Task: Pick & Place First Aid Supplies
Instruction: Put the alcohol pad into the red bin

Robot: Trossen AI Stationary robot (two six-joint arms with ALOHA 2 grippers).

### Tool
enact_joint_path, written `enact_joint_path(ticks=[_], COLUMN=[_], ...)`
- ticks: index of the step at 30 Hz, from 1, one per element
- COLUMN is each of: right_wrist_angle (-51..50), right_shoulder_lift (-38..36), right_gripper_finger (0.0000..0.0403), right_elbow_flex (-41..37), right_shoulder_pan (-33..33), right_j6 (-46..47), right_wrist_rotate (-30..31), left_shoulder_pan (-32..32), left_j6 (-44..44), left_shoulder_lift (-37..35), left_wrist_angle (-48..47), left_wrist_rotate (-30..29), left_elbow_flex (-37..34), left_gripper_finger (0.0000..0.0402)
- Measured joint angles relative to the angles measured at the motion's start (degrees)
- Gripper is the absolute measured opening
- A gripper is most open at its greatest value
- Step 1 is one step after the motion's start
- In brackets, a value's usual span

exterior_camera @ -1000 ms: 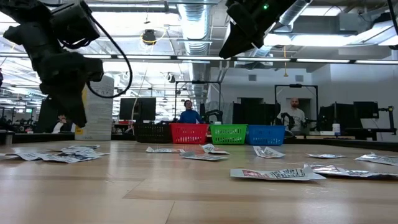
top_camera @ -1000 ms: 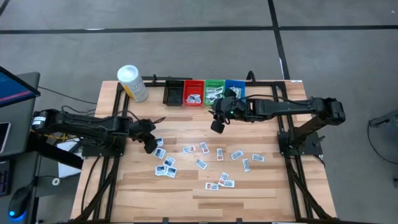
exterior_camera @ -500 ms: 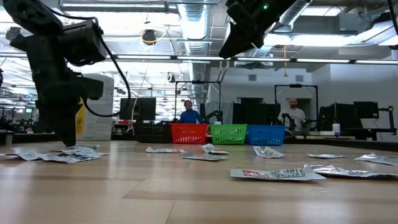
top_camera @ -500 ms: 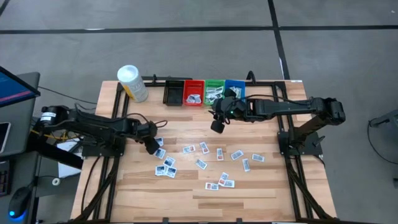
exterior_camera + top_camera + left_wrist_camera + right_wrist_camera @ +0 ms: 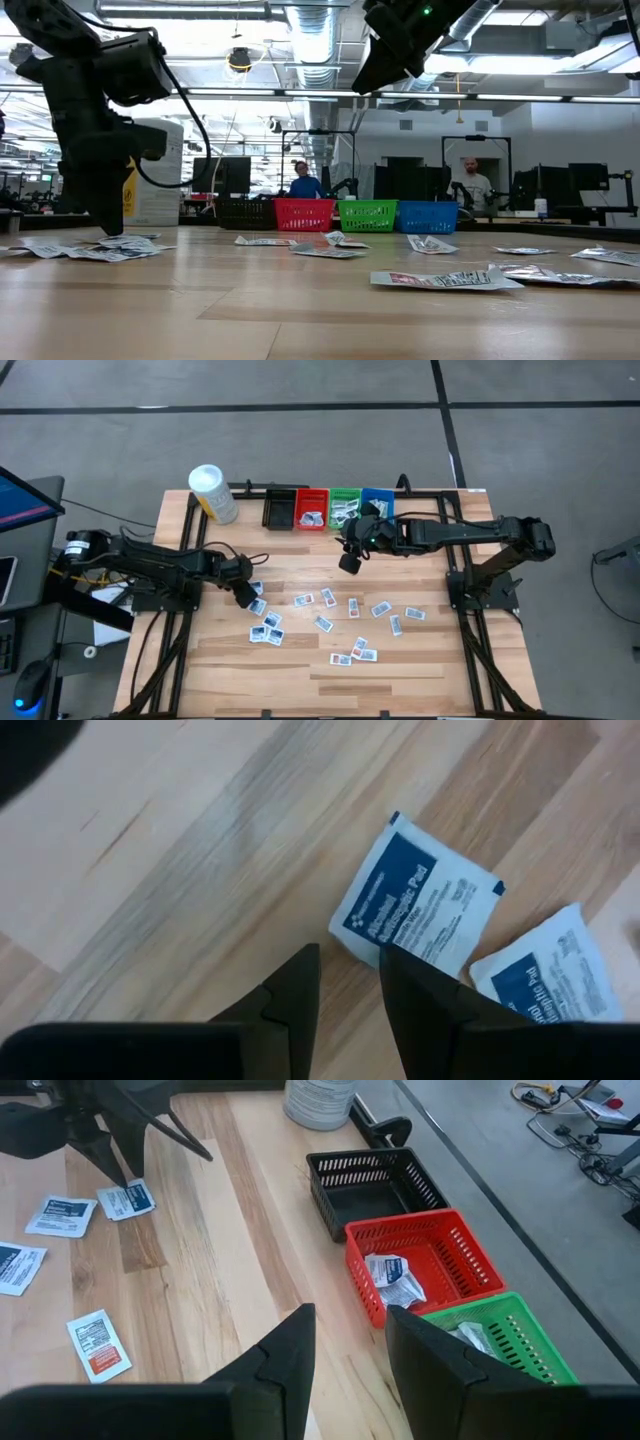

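Several small white packets with blue or red print (image 5: 323,623) lie flat on the wooden table (image 5: 200,660). My left gripper (image 5: 244,596) points down at the left end of the spread, low over the table in the low view (image 5: 105,228). Its fingers stand a narrow gap apart (image 5: 347,975) at the near corner of a blue-printed packet (image 5: 425,905). A second packet (image 5: 545,970) lies beside it. My right gripper (image 5: 350,563) hangs high in front of the bins, a narrow gap between its fingers (image 5: 350,1340), empty. My left gripper comes from above, pointing down. One fingertip (image 5: 400,970) stands over the packet's near corner (image 5: 370,945); whether it touches the packet I cannot tell. The packet lies flat on the table.
Black (image 5: 279,510), red (image 5: 311,510), green (image 5: 345,508) and blue (image 5: 378,502) bins stand in a row at the far edge; the red and green ones hold packets. A white-capped yellow bottle (image 5: 213,494) stands at the far left. Bare wood lies between the bins and the packets.
My left gripper has gone down toward the packets at the left end of the spread and a little toward the table's right edge, then held still. The packets have not moved.
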Motion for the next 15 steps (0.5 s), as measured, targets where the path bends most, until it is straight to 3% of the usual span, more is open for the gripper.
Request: enact_joint_path(ticks=[15], right_wrist_angle=[0.0], right_shoulder_lift=[0.0], right_gripper_finger=[0.0118], right_elbow_flex=[0.0], right_shoulder_pan=[0.0], right_j6=[0.0], right_wrist_rotate=[0.0], left_shoulder_pan=[0.0], left_j6=[0.2], left_shoulder_lift=[-2.2], left_wrist_angle=[1.9], left_wrist_rotate=[-0.3], left_elbow_flex=[0.0], left_gripper_finger=[0.0108])
